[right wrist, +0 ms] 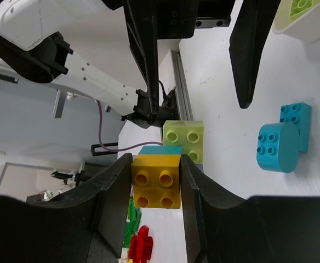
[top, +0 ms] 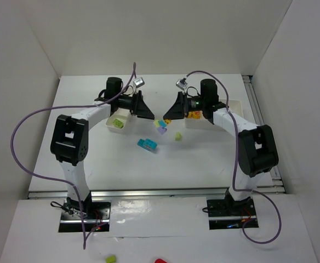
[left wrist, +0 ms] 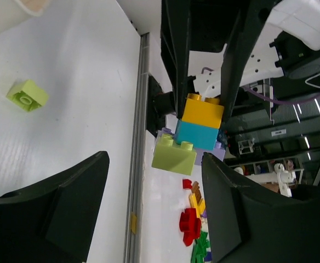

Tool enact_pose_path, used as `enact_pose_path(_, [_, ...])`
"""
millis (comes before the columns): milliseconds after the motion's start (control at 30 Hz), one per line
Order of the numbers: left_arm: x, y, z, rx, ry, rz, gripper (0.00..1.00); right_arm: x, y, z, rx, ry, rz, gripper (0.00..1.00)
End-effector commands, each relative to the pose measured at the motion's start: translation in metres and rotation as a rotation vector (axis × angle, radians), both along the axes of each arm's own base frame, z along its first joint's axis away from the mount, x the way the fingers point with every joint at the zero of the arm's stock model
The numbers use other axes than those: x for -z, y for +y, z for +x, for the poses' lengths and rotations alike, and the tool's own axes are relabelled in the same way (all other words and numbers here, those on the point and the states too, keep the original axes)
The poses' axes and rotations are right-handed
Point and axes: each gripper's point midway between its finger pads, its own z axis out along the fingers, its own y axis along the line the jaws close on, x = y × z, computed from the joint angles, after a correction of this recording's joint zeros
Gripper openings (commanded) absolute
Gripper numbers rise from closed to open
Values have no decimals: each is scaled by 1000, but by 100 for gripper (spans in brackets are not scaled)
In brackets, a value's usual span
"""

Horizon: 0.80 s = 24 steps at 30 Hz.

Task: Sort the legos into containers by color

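Sorting is judged partly done. Two containers are counted. The left container (top: 123,129), at 9 o'clock of the table (top: 149,170) centre, holds one green brick (top: 118,124). The right container (top: 234,105), at 3 o'clock, holds yellow and orange pieces whose number cannot be determined.

One stack (left wrist: 195,131) of four legos (yellow, cyan, pale green, purple) is held over the centre, clamped at its yellow brick (right wrist: 155,181) by the right fingers (right wrist: 113,203). The left fingers (left wrist: 67,208) are spread apart, empty, near the stack.

One loose pale green brick (top: 178,136) is noted at 4 o'clock of the stack, and two touching cyan bricks (top: 147,144) at 7 o'clock. The stack and these three bricks are left to be sorted.
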Motion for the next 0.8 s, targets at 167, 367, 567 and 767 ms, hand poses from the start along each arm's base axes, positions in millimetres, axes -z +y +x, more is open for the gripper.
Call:
enact_pose_path(167, [-12, -8, -30, 161, -97, -87, 78, -19, 6, 11, -30, -62, 55, 30])
enact_pose_path(367, [-12, -16, -38, 191, -99, -90, 73, -13, 7, 12, -39, -50, 54, 30])
enact_pose_path(567, [-12, -18, -33, 174, -95, -77, 49, -5, 7, 15, -38, -31, 49, 30])
enact_pose_path(767, [1, -19, -20, 149, -61, -59, 43, 20, 4, 36, 15, -7, 5, 30])
